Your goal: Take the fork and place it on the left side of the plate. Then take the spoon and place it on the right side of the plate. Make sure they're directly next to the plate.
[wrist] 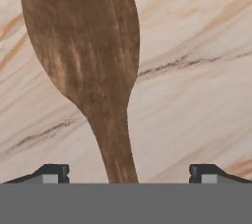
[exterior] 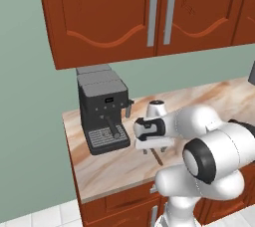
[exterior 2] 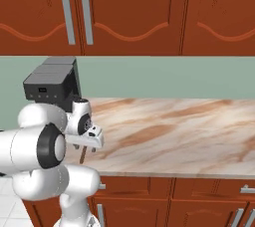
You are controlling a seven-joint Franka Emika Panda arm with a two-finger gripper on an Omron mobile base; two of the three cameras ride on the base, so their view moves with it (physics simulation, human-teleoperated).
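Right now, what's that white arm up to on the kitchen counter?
The arm has its pincer low over a brown wooden spoon lying on the marble counter, near the coffee machine. The tips stand wide apart on either side of the spoon's handle, not closed on it. It looks about to pick the spoon up.

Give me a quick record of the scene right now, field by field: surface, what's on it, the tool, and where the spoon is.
surface: marble-look counter under red-brown wall cabinets
appliance: dark coffee machine at the counter's left end
spoon: brown wooden spoon lying flat on the counter, handle running between the fingertips
tool: tool open, low over the spoon, fingertips on either side of the handle, not touching it
held: nothing
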